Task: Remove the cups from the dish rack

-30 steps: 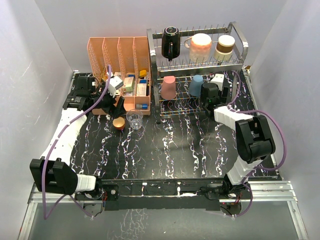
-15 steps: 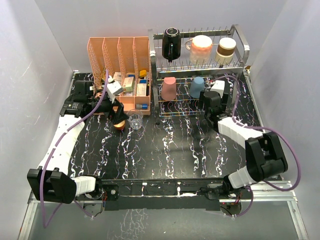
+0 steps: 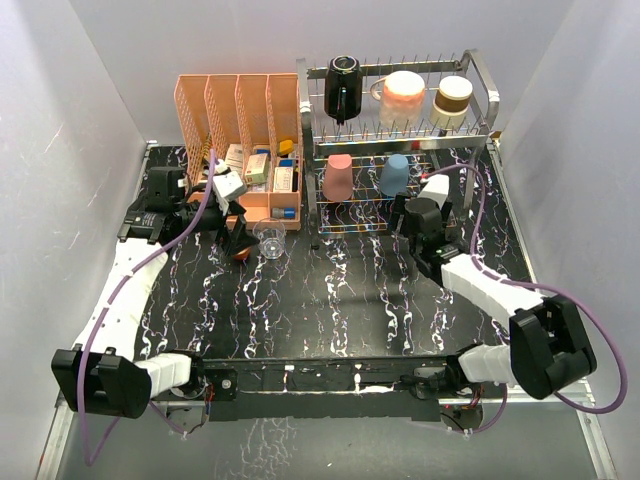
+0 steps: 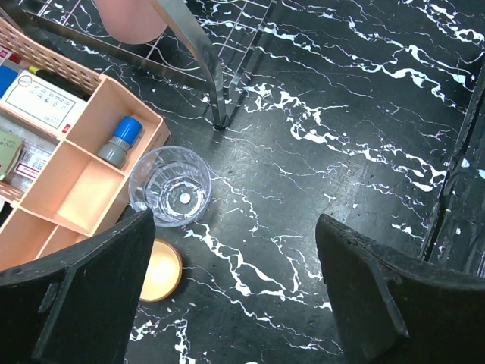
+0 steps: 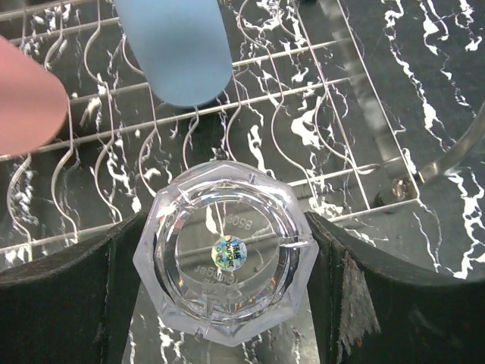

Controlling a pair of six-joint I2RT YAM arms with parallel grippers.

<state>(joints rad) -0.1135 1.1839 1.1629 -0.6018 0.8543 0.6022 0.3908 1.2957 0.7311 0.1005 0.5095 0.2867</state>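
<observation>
Black tabletop [image 3: 350, 300] next: my right hand [image 5: 227, 284] grips the clear glass [image 5: 225, 252], so I lift it off the rack [image 3: 483, 82] quickly; left hand [image 4: 235, 220] open.

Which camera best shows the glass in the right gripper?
Right wrist view: the clear glass fills it, sticker visible. The top view hides it under the right gripper; the left wrist view misses it.
</observation>
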